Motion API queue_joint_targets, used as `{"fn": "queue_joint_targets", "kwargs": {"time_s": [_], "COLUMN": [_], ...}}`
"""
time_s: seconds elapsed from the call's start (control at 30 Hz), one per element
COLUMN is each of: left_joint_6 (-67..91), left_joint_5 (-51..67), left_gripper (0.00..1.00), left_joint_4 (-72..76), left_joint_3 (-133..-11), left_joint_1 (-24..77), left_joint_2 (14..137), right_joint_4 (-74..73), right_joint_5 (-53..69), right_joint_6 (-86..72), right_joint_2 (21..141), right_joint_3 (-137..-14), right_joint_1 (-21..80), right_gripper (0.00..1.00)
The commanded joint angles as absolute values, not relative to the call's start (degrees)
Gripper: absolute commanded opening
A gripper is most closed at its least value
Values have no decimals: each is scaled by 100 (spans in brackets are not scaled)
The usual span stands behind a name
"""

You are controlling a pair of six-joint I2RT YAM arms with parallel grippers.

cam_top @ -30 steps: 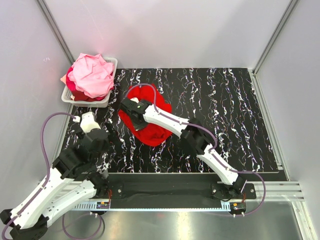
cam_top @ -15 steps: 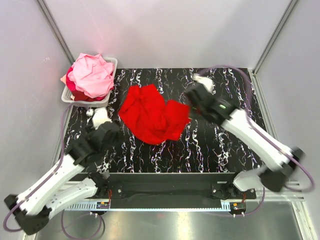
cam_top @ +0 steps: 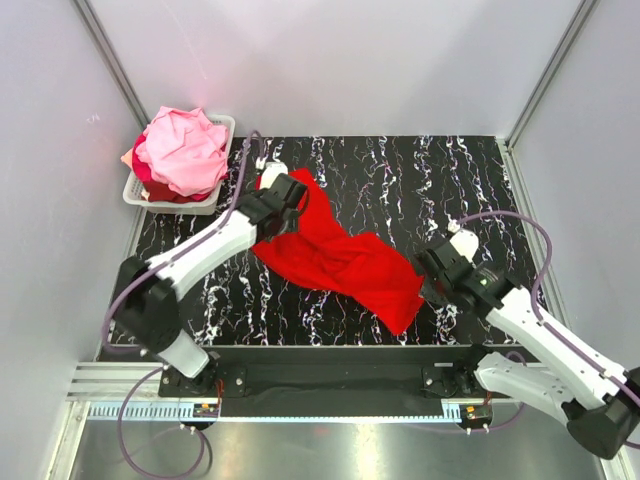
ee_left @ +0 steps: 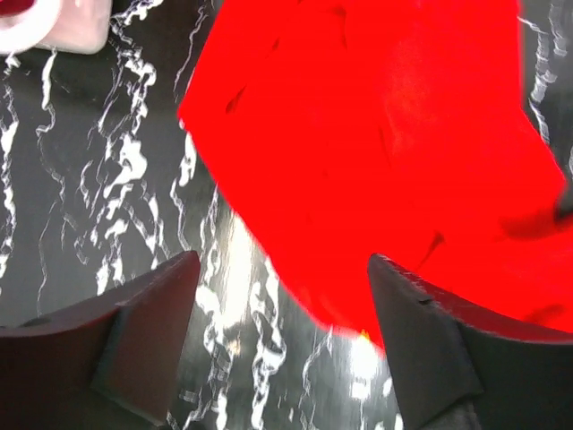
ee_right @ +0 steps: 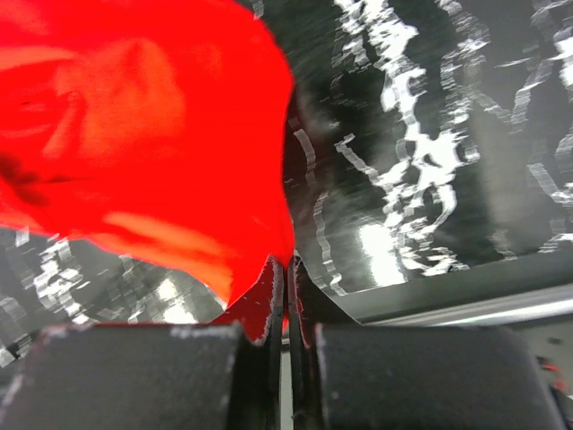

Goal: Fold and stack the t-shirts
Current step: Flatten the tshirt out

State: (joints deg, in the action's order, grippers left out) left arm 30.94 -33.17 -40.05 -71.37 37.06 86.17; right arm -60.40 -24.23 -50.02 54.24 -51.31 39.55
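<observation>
Folding is barely begun: red shirt (cam_top: 340, 255) lies stretched out, unfolded. Right gripper (ee_right: 285, 273) pinches its corner; left gripper (ee_left: 282, 264) stands wide.

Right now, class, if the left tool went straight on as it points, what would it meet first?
Probably the red t-shirt, whose edge lies just ahead of the open left tool. Depth is unclear, so the black marbled mat beside that edge could come first.
</observation>
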Motion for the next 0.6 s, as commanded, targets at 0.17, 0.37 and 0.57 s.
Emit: {"fn": "queue_joint_targets", "kwargs": {"time_s": [0.17,0.37,0.57], "left_joint_6": [2470,2487,2540], "left_joint_5": [-3444,-3630,-3717], "left_gripper": [68,65,29], "left_joint_4": [-3902,-3946,-3841], "left_joint_3": [-8462,-8587,-8438], "left_joint_1": [3472,3314,3129], "left_joint_2": [10651,11267,11575], "right_joint_4": [-5247,-5195,-5229], "right_joint_5": [-1705,-1749,-1775], "right_joint_6": [-5203,-5080,-5045], "right_joint_2": [5475,5563,5581], "right_joint_3": [-4755,-4799,-4773], "right_joint_1": [3920,3920,3929], "right_gripper": [0,0,0]}}
